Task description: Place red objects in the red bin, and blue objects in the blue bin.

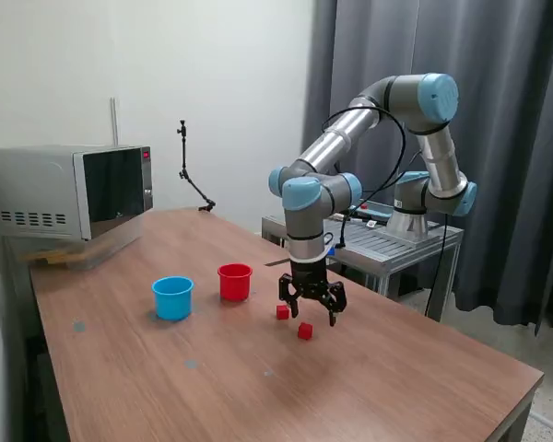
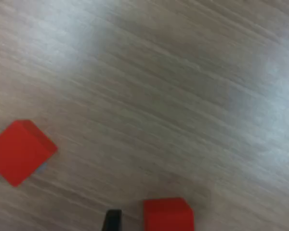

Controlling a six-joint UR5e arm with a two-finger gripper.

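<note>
Two red objects, tiny cubes (image 1: 283, 312) (image 1: 305, 331), lie on the wooden table. My gripper (image 1: 310, 310) hangs open just above them with nothing held. In the wrist view one red cube (image 2: 167, 214) sits between the spread jaws, close to one dark fingertip (image 2: 112, 221), and the other red cube (image 2: 20, 151) lies off to the side. My gripper (image 2: 204, 224) touches neither cube. The red bin (image 1: 235, 281) stands upright toward the exterior view's left of the gripper. The blue bin (image 1: 173, 297) stands further left. The blue objects are out of view.
A microwave (image 1: 69, 195) sits at the table's back corner on the exterior view's left. A thin black stand (image 1: 190, 175) rises at the far edge. A grey metal cart (image 1: 387, 241) carries the arm's base behind the table (image 1: 396, 368).
</note>
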